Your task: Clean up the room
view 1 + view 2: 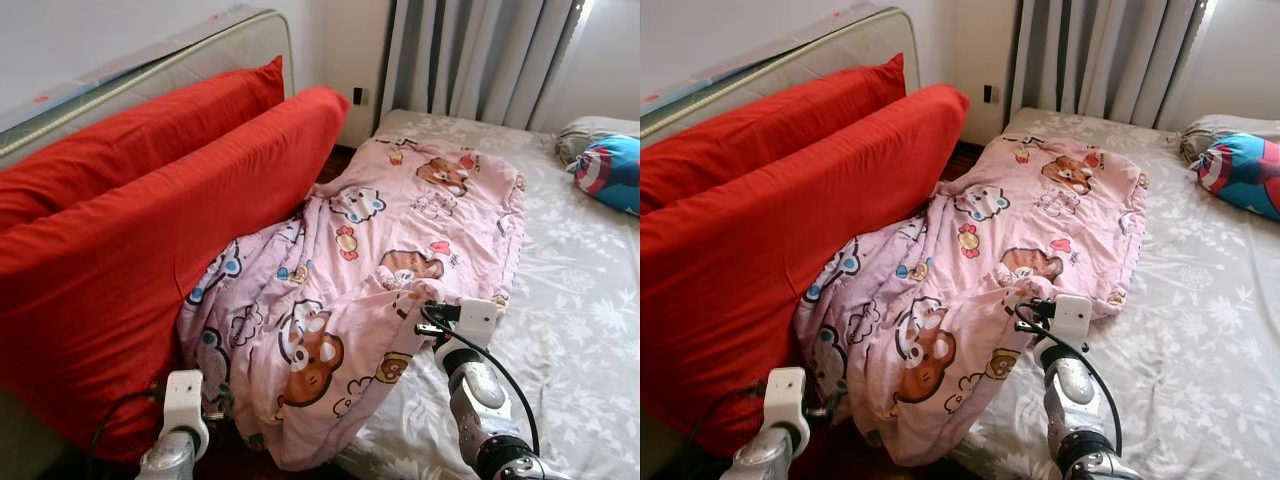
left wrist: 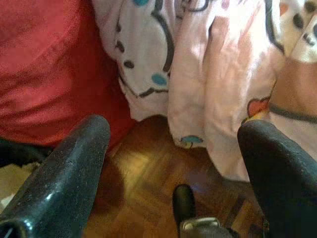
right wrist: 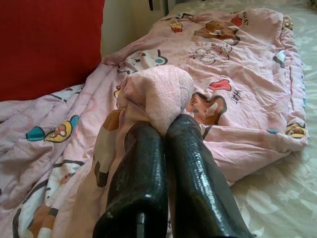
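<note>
Right claw (image 3: 166, 131) clamps a bunched fold of the pink cartoon-print quilt (image 1: 400, 215) on the bed (image 1: 590, 300); left claw (image 2: 173, 148) hangs open beside the red cushions (image 1: 130, 250).

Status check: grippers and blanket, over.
Right gripper shut on pink blanket. Left gripper open, low by its hanging edge. Red cushions alongside.

The bed (image 1: 580, 300), under a grey floral sheet, bears a pink cartoon blanket (image 1: 400, 230) pinched by the right gripper (image 3: 166, 126); a blue pillow (image 1: 612, 170) lies far beyond it.
</note>
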`<state>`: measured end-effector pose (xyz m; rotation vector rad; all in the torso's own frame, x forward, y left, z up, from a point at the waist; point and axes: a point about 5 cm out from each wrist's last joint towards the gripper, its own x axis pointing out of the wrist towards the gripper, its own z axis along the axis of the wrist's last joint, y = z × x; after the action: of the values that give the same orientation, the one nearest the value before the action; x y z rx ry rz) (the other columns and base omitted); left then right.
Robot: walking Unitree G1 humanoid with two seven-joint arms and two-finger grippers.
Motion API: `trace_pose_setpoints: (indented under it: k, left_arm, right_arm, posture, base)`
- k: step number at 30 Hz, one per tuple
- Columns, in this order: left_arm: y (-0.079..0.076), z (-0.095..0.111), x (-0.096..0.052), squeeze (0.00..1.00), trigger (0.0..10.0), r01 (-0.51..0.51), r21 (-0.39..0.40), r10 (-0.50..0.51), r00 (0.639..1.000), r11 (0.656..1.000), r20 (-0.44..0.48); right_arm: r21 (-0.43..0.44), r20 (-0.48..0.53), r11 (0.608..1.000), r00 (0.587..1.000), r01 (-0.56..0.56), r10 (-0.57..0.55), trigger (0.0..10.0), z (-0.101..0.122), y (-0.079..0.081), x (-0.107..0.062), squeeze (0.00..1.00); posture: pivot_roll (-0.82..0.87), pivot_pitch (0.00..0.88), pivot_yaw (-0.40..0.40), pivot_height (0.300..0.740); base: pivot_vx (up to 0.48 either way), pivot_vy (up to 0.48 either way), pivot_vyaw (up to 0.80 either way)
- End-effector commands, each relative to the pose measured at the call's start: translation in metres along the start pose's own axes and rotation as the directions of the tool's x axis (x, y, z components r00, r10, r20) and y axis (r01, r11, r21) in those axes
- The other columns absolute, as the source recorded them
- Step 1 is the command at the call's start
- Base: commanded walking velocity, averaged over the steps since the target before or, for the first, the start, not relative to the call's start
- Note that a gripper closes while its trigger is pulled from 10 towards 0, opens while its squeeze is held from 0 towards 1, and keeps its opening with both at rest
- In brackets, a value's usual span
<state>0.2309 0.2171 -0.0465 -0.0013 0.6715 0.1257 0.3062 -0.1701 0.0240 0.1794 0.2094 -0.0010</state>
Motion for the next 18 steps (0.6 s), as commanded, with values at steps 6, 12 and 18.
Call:
trace_pose_setpoints:
  k: [6,12,18]
  left_arm:
    - [0.009,-0.018,-0.006,0.00,10.0,-0.041,0.002,0.041,0.997,0.999,-0.066]
    - [0.009,-0.018,-0.006,0.00,10.0,-0.041,0.002,0.041,0.997,0.999,-0.066]
    - [0.009,-0.018,-0.006,0.00,10.0,-0.041,0.002,0.041,0.997,0.999,-0.066]
  right_arm:
    - [0.004,0.034,1.000,0.999,0.007,-0.007,10.0,0.006,-0.002,0.001,0.00]
    - [0.004,0.034,1.000,0.999,0.007,-0.007,10.0,0.006,-0.002,0.001,0.00]
    - [0.004,0.034,1.000,0.999,0.007,-0.007,10.0,0.006,-0.002,0.001,0.00]
  posture:
    - [-0.06,0.009,0.018,0.740]
    - [-0.06,0.009,0.018,0.740]
    - [-0.06,0.009,0.018,0.740]
  base:
    - [0.000,0.000,0.00]
    - [0.000,0.000,0.00]
    - [0.000,0.000,0.00]
